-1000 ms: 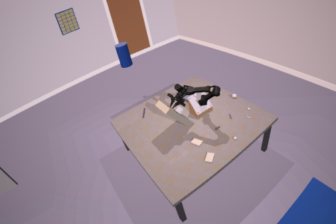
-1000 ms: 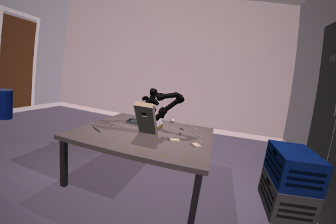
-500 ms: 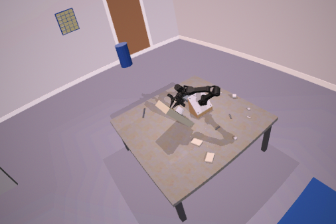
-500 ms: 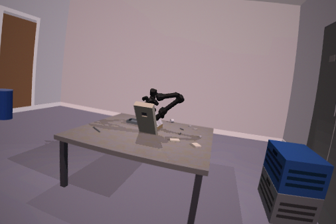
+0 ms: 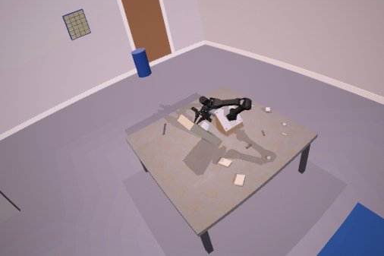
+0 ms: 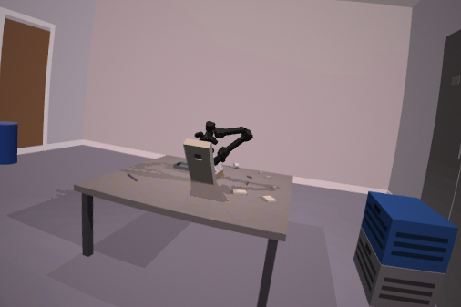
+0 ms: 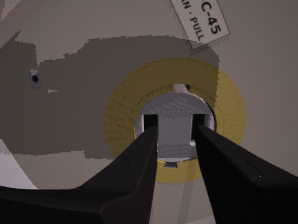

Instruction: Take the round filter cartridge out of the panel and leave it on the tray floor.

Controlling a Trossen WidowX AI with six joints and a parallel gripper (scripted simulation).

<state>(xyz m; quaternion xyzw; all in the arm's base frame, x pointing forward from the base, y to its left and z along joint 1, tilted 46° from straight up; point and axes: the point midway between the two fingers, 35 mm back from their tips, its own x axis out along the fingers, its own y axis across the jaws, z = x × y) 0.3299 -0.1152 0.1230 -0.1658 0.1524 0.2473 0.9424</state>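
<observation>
Wrist view: the filter cartridge was seen seated in the service panel, framed by a yellow ring. Two dark slots were noted on its grey face, one toward each side. Pale label above the ring, set aslant; "C-45" and "PULL" could be read. A small dark-centred fitting was noted off to the left.

Pincer: released, fingers partly spread, nothing grasped between them. The two tips were seen in front of the cartridge, each overlapping the lower end of a slot — whether either was touching or inserted could not be told.

Black arm was bent over from a white-topped block, with the pincer held on the panel's front side. Panel recorded as leaning, its back turned to the exterior camera.

Grey-blue tray was sighted beyond the panel in the exterior view, on the tabletop; its floor was too small to be read. Also logged there: a dark rod, and two pale slabs, lying apart from each other. The cartridge had yet to be taken out.
</observation>
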